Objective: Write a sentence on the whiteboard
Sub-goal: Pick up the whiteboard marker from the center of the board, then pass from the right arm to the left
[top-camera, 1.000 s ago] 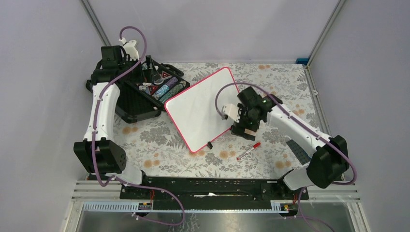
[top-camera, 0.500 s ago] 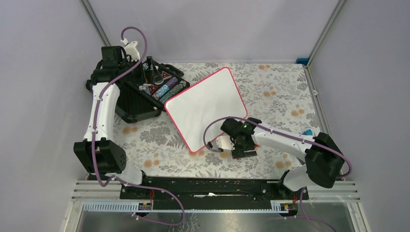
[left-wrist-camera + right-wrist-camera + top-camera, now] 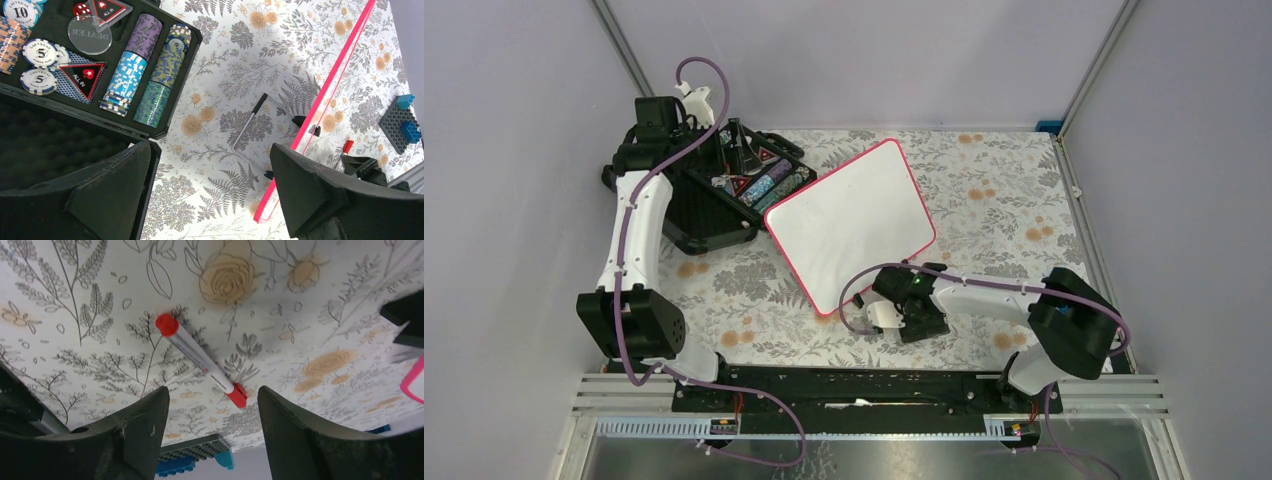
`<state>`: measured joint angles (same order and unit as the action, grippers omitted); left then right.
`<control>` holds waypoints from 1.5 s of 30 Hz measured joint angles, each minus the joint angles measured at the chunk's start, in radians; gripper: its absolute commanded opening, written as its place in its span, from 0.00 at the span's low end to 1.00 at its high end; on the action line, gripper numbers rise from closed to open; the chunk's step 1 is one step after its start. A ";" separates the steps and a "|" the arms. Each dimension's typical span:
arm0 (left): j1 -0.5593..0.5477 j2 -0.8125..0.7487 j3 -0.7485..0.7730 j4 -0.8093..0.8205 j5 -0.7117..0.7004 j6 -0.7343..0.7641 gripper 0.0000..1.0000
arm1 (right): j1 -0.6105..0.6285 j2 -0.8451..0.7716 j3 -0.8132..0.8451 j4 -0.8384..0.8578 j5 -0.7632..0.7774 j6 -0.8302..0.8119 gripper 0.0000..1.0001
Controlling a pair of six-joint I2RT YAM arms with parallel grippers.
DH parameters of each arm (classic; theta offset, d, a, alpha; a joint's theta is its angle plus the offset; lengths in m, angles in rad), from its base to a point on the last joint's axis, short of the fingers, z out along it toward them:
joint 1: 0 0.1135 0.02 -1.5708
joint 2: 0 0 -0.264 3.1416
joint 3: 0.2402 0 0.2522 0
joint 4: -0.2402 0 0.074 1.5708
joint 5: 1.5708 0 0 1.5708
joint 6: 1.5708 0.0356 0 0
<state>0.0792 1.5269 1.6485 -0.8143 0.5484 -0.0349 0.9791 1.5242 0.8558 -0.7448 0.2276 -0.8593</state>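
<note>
The whiteboard (image 3: pixel 852 224), white with a pink rim, lies tilted in the middle of the floral cloth; its surface is blank. Its pink rim (image 3: pixel 326 86) shows in the left wrist view, and a corner (image 3: pixel 413 381) shows in the right wrist view. A marker (image 3: pixel 200 357) with a red cap lies flat on the cloth just off the board's near corner. My right gripper (image 3: pixel 913 320) is low over it, open (image 3: pixel 212 410), jaws on either side of its capped end without touching. The marker is hidden in the top view. My left gripper (image 3: pixel 734 148) is open (image 3: pixel 210 200) and empty above the case.
An open black case (image 3: pixel 714 200) of poker chips (image 3: pixel 127 82) stands at the back left, with a gap between it and the board. A dark studded plate with blue bricks (image 3: pixel 195 452) lies near the right arm's base. Grey walls close in the table.
My right arm has swung from the board's right edge toward the near side and dropped low over the marker. The left arm has hardly moved.
</note>
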 measured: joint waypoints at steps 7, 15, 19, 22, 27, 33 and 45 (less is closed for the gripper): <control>-0.008 -0.002 -0.006 0.000 0.002 0.001 0.99 | 0.018 0.058 -0.047 0.063 0.011 -0.013 0.63; -0.021 -0.002 -0.006 0.000 0.002 0.005 0.99 | 0.024 0.038 -0.097 0.075 0.044 -0.085 0.27; -0.029 -0.002 -0.006 -0.001 0.001 0.004 0.99 | 0.024 0.038 -0.101 0.080 0.043 -0.093 0.07; -0.035 -0.002 -0.006 0.000 0.001 0.004 0.99 | 0.024 0.034 -0.097 0.082 0.037 -0.093 0.00; -0.045 -0.002 0.004 -0.018 0.001 0.008 0.99 | 0.024 0.010 -0.023 0.053 -0.060 -0.048 0.00; -0.047 -0.005 0.091 -0.053 -0.006 0.031 0.99 | -0.058 -0.123 0.262 -0.016 -0.304 0.076 0.00; -0.149 -0.043 0.170 -0.054 0.100 0.060 0.99 | -0.513 -0.164 0.640 0.082 -0.785 0.572 0.00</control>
<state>-0.0696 1.4841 1.8183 -0.8680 0.6487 0.0246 0.4656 1.3605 1.4963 -0.6628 -0.5579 -0.2871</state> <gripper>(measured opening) 0.989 0.049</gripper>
